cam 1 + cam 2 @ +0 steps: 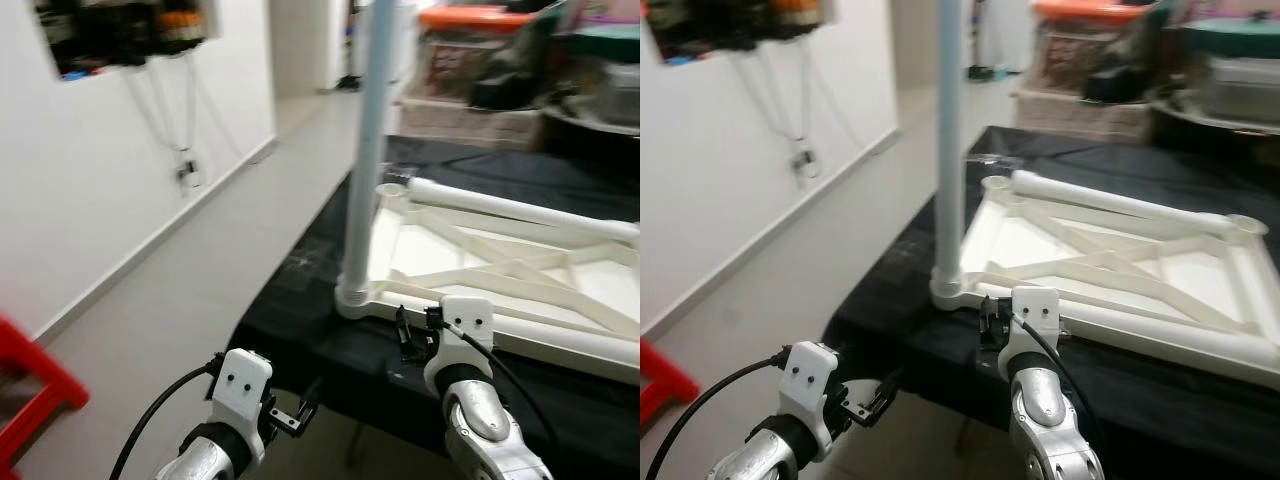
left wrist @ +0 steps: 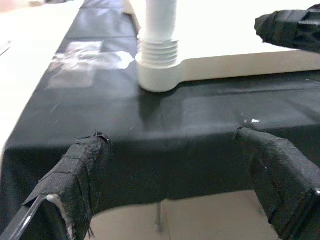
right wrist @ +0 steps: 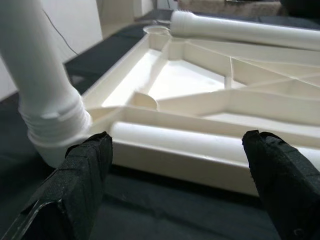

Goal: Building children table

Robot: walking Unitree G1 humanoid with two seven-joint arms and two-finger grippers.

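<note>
Lying upside down: the white plastic tabletop [image 1: 1110, 255] rests on a black-covered worktop [image 1: 1160, 390], ribbed underside up, its near long edge close to the worktop's front edge.
Worktop: low and broad, draped in black cloth; its front left corner sits just beyond the left gripper.
Tabletop handling: it looks like rigid moulded plastic, light for its spread, with a smooth and probably slippery skin; the crossing ribs should stiffen it. A pinch on the near rim or on a rib would likely hold better than one on a flat panel.
Upright leg [image 1: 368, 150]: a pale tube standing in the corner socket [image 1: 352, 297] nearest the worktop's front left corner; threads show at its base in the wrist views. It seems stiff and light but tall, so a grip low on the tube should tip it least.
Loose legs: one tube [image 1: 1110, 201] lies across the far side of the tabletop, another [image 3: 210, 145] lies along the near rim, right before the right gripper. Round and smooth, they may roll; take them across the middle.
Right gripper [image 3: 180, 175]: fingers spread wide, empty, at the near rim beside the upright leg's socket.
Left gripper [image 2: 185, 175]: fingers apart, empty, above and just off the worktop's front edge, facing the socket corner.
</note>
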